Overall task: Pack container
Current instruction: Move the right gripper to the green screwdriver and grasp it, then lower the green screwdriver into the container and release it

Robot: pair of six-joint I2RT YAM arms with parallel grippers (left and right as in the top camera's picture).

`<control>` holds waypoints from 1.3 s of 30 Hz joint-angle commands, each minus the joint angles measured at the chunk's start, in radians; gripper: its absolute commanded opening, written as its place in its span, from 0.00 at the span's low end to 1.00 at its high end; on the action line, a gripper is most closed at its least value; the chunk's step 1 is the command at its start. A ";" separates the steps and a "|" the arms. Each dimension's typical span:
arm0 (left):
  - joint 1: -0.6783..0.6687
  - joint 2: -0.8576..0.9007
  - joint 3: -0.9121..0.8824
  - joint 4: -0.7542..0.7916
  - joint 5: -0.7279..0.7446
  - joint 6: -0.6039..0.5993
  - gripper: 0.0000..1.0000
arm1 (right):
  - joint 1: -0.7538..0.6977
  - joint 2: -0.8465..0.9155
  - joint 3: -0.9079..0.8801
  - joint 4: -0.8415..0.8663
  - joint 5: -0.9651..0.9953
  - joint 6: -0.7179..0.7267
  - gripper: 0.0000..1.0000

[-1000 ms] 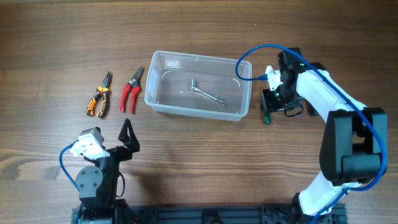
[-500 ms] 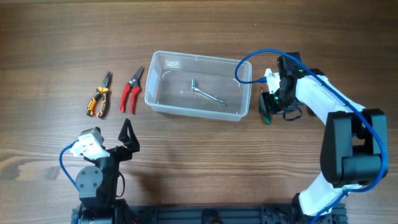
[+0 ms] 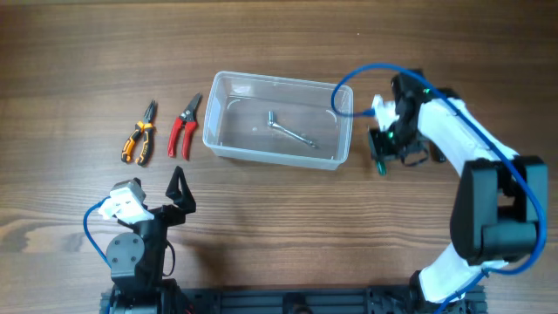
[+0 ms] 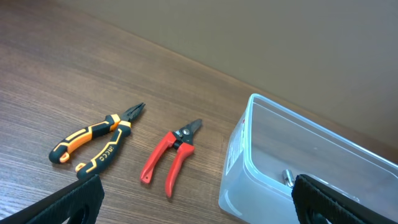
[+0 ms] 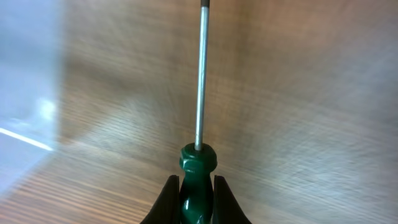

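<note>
One tool in hand: right gripper [image 5: 197,198] clamped on green-handled steel-shaft screwdriver [image 5: 198,163], just beside clear rectangular plastic tub [image 3: 272,156] at its 3 o'clock. Tub sits table centre. Probably light, thin-walled, slick, slides if bumped; hold by rim. Left gripper [image 3: 181,194] spread wide, at tub's 7 o'clock.

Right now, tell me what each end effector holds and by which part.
The right end effector grips a green-handled screwdriver by its handle, shaft pointing away. The left end effector is open and holds nothing.

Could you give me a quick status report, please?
Left gripper open, empty. Right gripper shut on screwdriver, just right of container. Container holds one metal tool; pliers and cutters lie outside. Nothing blocking.
</note>
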 commanded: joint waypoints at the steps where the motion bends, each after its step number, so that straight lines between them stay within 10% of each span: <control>1: 0.008 -0.004 -0.003 0.003 -0.010 -0.012 1.00 | 0.000 -0.158 0.148 -0.017 -0.020 -0.021 0.04; 14: 0.008 -0.004 -0.003 0.003 -0.010 -0.012 1.00 | 0.243 -0.417 0.221 -0.057 -0.158 -0.386 0.04; 39: 0.008 -0.004 -0.003 0.003 -0.010 -0.012 1.00 | 0.434 0.140 0.221 0.033 -0.150 -0.593 0.14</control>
